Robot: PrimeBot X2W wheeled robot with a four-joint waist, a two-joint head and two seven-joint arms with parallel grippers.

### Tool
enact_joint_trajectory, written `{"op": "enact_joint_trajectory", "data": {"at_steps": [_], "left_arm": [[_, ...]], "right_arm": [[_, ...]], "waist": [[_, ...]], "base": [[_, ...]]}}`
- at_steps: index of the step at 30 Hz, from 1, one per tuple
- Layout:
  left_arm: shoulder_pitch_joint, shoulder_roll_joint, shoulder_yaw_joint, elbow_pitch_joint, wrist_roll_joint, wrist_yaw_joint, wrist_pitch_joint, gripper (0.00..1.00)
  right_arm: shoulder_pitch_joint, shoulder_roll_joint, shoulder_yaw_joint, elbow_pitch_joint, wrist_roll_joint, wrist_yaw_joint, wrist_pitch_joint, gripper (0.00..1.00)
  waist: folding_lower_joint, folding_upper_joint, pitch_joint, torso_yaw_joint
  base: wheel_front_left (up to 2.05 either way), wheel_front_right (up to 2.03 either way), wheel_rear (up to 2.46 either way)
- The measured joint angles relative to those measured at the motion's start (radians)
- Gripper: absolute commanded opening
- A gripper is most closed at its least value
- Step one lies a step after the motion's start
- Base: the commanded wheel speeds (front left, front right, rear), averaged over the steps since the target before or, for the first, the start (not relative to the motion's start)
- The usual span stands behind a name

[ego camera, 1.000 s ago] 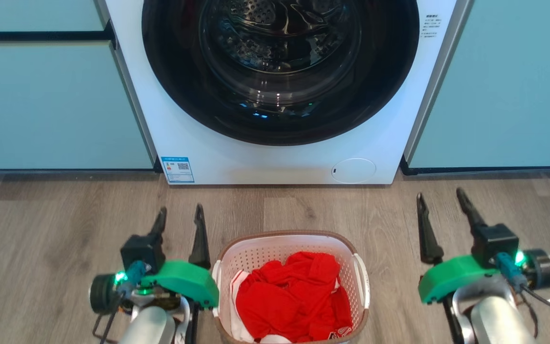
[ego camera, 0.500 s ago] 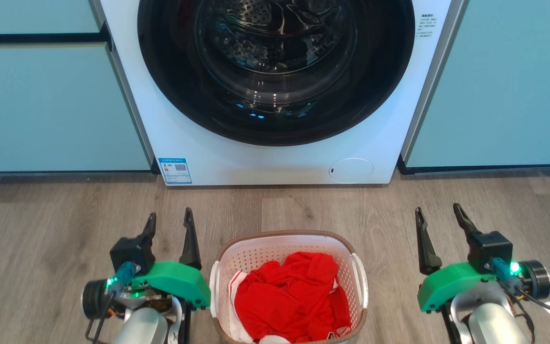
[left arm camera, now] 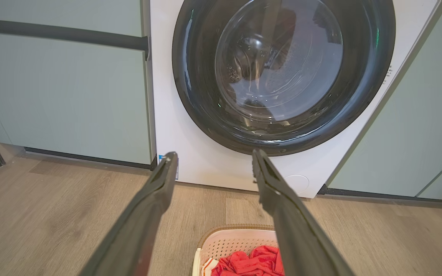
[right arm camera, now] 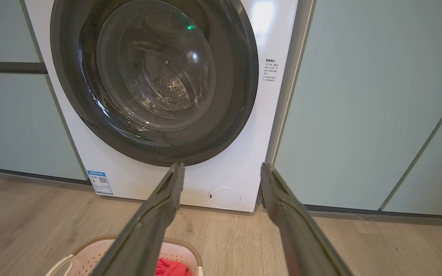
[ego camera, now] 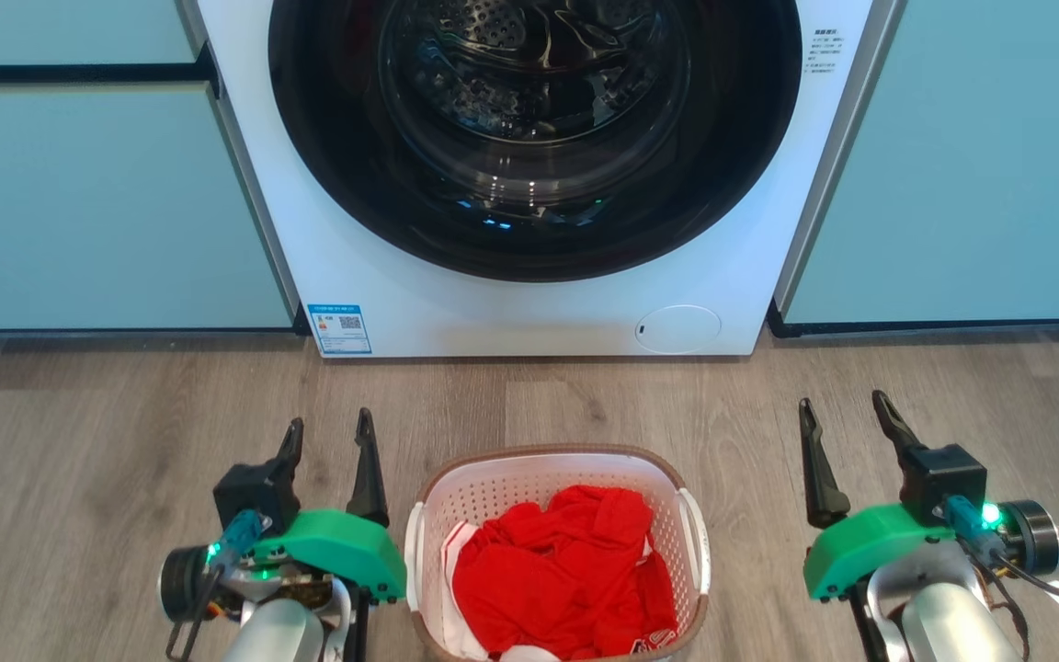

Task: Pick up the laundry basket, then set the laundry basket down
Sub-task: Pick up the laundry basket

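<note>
The laundry basket (ego camera: 456,496), white with perforated walls and a brown rim, stands on the wood floor at the bottom middle of the head view, with red clothes heaped inside. My left gripper (ego camera: 327,430) hovers just left of it, open and empty, fingers pointing toward the washer. My right gripper (ego camera: 844,409) stands open and empty well to the right of the basket. The basket's far rim (left arm camera: 225,229) peeks between my left fingers in the left wrist view. Its rim (right arm camera: 182,245) also lies at the lower left of the right wrist view.
A white front-loading washing machine (ego camera: 382,303) with a shut dark round door (ego camera: 534,129) stands straight ahead. Pale green cabinet fronts (ego camera: 97,202) flank it on both sides. Bare wood floor (ego camera: 79,441) stretches to the left and right of the basket.
Both grippers have dropped a little. The basket stays where it was. Both grippers stay open.
</note>
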State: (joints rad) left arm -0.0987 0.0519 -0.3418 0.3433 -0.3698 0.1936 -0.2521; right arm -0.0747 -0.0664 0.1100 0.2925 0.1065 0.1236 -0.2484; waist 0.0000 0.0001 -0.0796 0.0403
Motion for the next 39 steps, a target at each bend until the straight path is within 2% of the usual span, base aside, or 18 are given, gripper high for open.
{"op": "enact_joint_trajectory", "data": {"at_steps": [15, 24, 34, 39], "left_arm": [[-0.001, 0.000, 0.002, 0.010, -0.010, -0.002, 0.000, 1.00], [-0.019, 0.000, -0.006, 0.103, -0.028, -0.028, 0.000, 1.00], [-0.115, -0.003, -0.039, 0.239, -0.030, -0.045, 0.000, 1.00], [-0.232, -0.005, -0.068, 0.332, -0.030, -0.065, 0.000, 1.00]], "right_arm": [[-0.001, 0.000, -0.003, 0.000, 0.000, 0.000, 0.000, 1.00], [-0.004, -0.001, -0.010, 0.017, 0.003, 0.000, 0.000, 1.00], [-0.082, -0.012, -0.009, 0.108, 0.048, 0.000, 0.000, 1.00], [-0.205, -0.029, 0.043, 0.216, 0.077, 0.000, 0.000, 1.00]], "waist": [[0.0000, 0.0000, 0.025, -0.001], [0.0000, 0.0000, 0.082, 0.001], [0.0000, 0.0000, 0.189, -0.003], [0.0001, 0.0000, 0.302, -0.010]], "base": [[0.00, 0.00, 0.00], [0.00, 0.00, 0.00], [0.00, 0.00, 0.00], [0.00, 0.00, 0.00]]}}
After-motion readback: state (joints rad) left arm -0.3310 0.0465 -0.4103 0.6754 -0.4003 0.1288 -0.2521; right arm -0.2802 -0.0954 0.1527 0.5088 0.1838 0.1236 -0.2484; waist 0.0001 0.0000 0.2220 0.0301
